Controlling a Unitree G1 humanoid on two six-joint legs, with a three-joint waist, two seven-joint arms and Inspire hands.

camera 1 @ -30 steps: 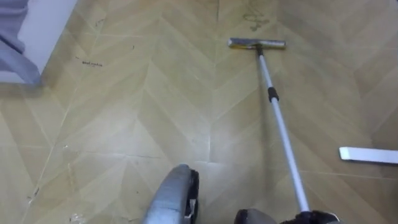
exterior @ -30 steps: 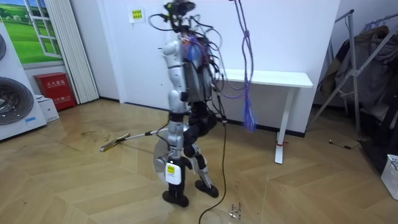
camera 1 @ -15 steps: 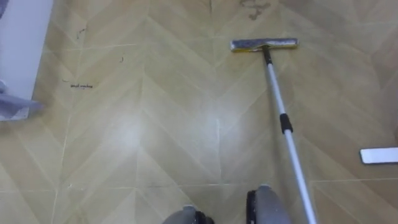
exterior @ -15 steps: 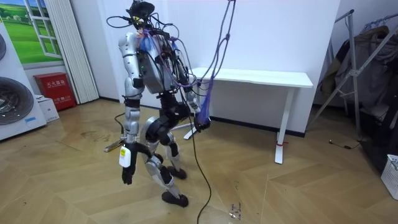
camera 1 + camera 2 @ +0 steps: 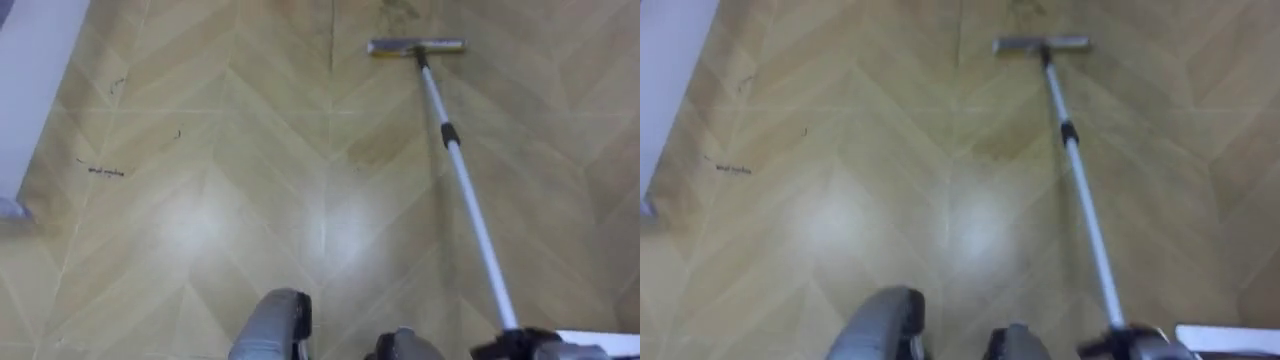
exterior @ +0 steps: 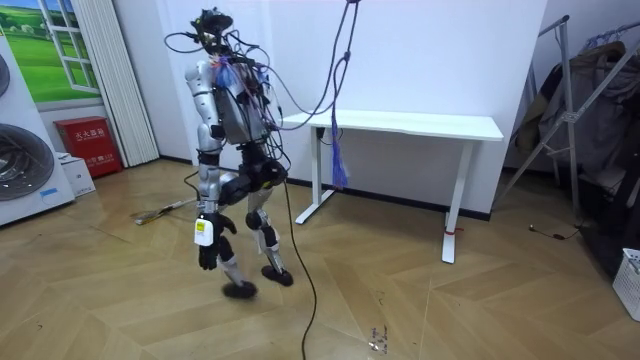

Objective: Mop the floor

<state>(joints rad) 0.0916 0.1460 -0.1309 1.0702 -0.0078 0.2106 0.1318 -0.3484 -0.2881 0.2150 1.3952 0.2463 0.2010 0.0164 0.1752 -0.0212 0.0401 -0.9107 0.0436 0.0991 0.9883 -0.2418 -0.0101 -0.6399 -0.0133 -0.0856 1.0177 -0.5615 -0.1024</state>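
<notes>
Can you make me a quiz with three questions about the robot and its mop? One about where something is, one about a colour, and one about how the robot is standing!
1. Where is the mop's flat rectangular head?
A) on a bed
B) on the tan wooden herringbone floor ahead of the robot
C) in a bucket

2. What colour is the mop's long metal pole?
A) silver with a black collar
B) red
C) green

3. How is the robot?
A) kneeling
B) lying down
C) upright on its legs

Answers:
1 B: the head lies on the floorboards at the top of the eye views.
2 A: the pole shines silver with one dark band.
3 C: the room view shows it upright on its legs.
</notes>
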